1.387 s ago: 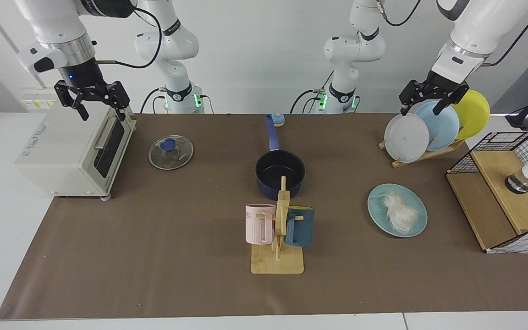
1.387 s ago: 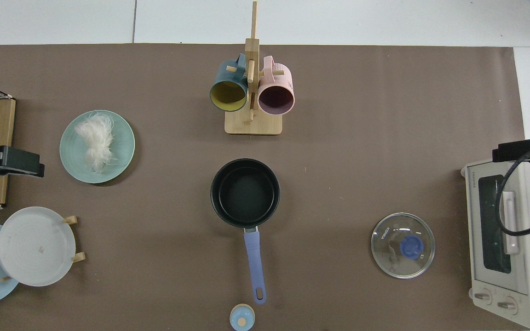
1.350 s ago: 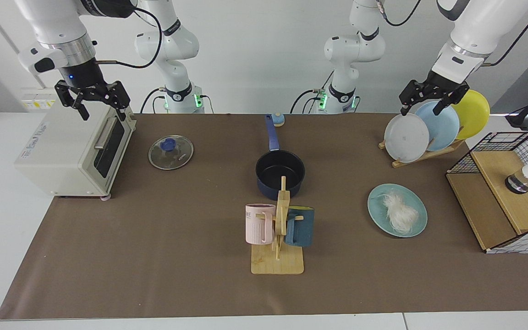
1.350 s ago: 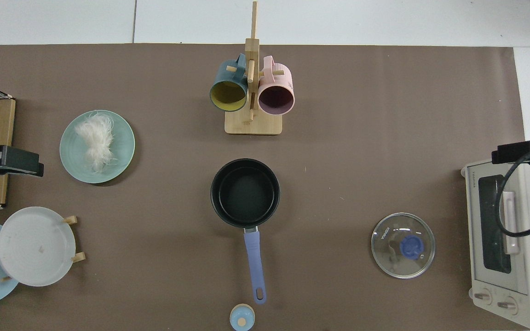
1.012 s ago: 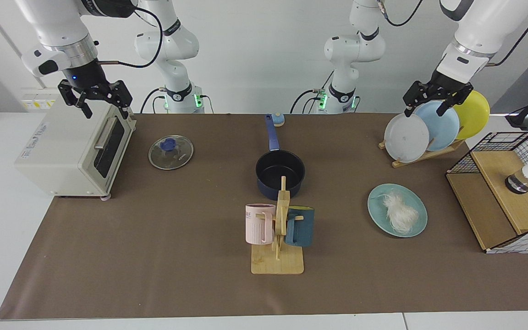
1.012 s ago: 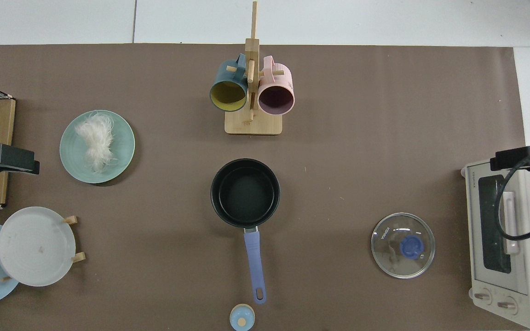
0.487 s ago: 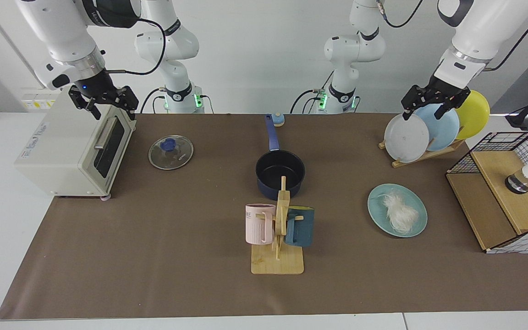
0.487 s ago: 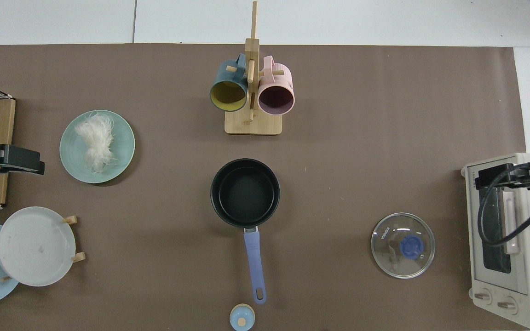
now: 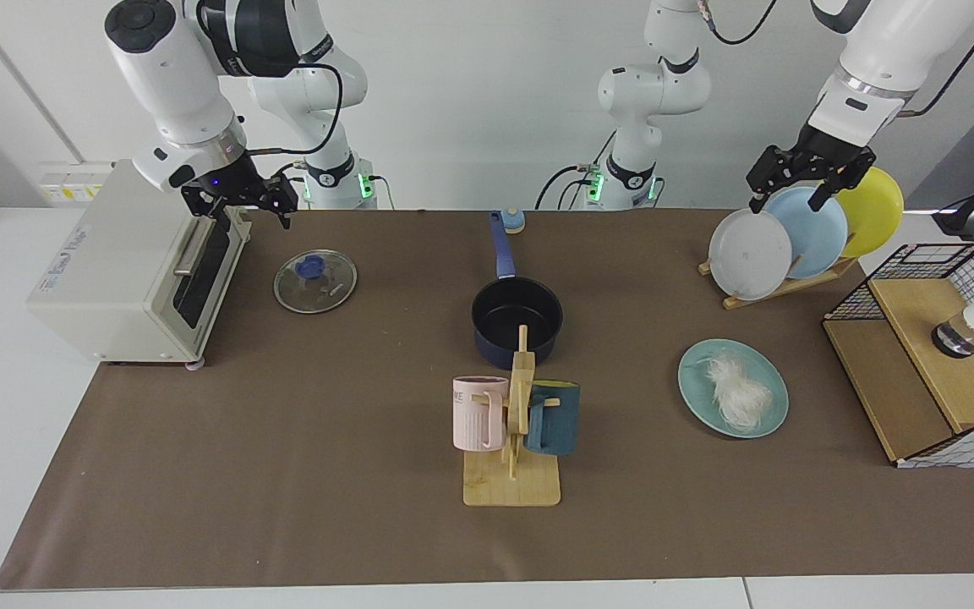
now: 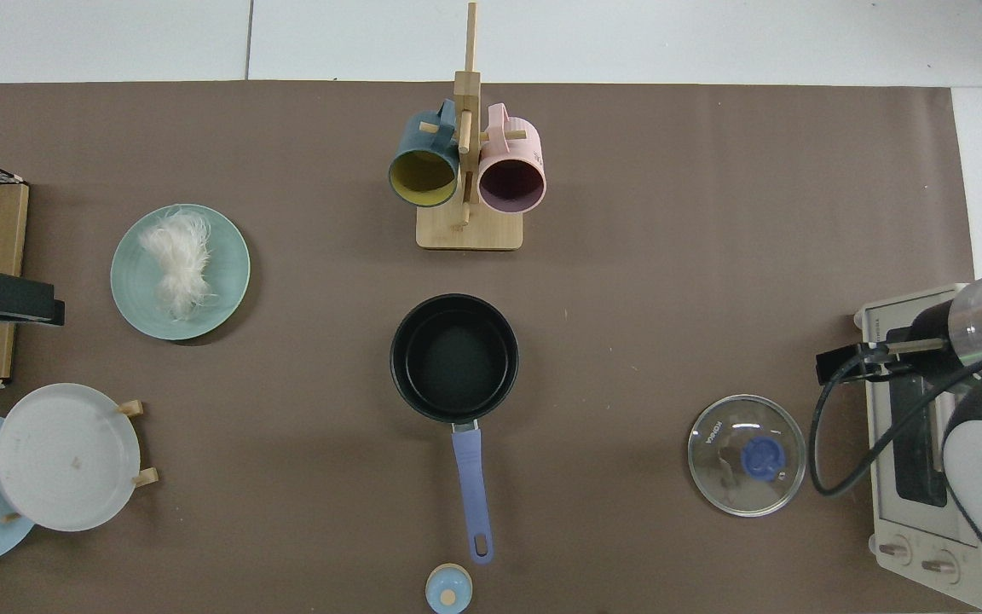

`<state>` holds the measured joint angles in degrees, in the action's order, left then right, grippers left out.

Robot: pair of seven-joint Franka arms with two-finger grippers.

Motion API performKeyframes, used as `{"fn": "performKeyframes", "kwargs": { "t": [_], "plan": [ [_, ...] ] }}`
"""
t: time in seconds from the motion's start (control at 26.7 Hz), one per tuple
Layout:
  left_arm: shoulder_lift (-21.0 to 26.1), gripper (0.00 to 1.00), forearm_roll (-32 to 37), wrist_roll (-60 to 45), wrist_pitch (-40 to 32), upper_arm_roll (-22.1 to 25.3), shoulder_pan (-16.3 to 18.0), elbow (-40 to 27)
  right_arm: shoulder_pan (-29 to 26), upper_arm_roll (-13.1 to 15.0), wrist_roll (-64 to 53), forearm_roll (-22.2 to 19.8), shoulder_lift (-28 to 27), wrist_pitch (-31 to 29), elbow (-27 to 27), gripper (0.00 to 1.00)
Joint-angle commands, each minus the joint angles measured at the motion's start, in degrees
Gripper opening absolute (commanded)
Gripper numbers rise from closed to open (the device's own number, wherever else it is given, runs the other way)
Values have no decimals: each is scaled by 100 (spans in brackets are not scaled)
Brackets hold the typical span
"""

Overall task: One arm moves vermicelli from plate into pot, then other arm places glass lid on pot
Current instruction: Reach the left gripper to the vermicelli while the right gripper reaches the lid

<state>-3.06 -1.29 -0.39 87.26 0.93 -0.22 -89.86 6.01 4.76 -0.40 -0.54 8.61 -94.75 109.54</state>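
Facing view: the vermicelli (image 9: 735, 394) lies on the teal plate (image 9: 770, 419), well apart from the pot (image 9: 517, 321), which stands mid-table with its black inside bare and its blue handle pointing toward the robots. The lid (image 9: 315, 281) lies flat on the brown mat (image 9: 284, 474), blue knob up, between the pot and the toaster oven (image 9: 128, 271).

The right gripper (image 9: 240, 203) hangs in the air at the oven's top corner, near the lid but clear of it, its fingers spread with nothing between them. The left gripper (image 9: 801, 178) hovers high in front of the plate rack (image 9: 783, 288) with the grey-white and sky-blue plates, its fingers also parted and holding nothing.

A pink mug (image 9: 478, 413) and a dark teal mug (image 9: 553, 418) hang on a wooden stand (image 9: 512, 482) in front of the pot.

From above, the lid (image 10: 747, 455) carries small white lettering that seems to read "KONKA". The oven (image 10: 909, 512) has a brand name along its upper edge, too small to make out, and a red warning triangle on a label by its knobs. The pink mug shows letters ending in "VE".
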Motion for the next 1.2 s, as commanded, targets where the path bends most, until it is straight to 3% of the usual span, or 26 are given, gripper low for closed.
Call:
{"fn": "performKeyframes", "kwargs": {
  "t": [0.0, 0.15, 0.34, 0.49, 0.86, 1.16],
  "plan": [
    [-20, 100, 86, 82, 466, -14, 144, -399, -12, 8, 49, 80, 387, -474, 717, 100],
    [278, 100, 77, 258, 1310, -23, 303, -760, -4, 8, 145, 80, 414, -588, 981, 100],
    [1026, 100, 68, 285, 2057, -23, 408, -831, 76, 8, 251, 80, 528, -1019, 1482, 100],
    [1087, 100, -37, 522, 2252, -23, 575, -972, 58, 8, 426, 80, 555, -1432, 1904, 100],
    [2238, 100, -661, 58, 3402, -23, 646, -779, 93, 8, 708, 72, 546, -1889, 2449, 100],
    [2748, 100, -320, -137, 3851, -49, 558, -726, 84, 8, 700, 72, 669, -2443, 3117, 100]
  ]
}}
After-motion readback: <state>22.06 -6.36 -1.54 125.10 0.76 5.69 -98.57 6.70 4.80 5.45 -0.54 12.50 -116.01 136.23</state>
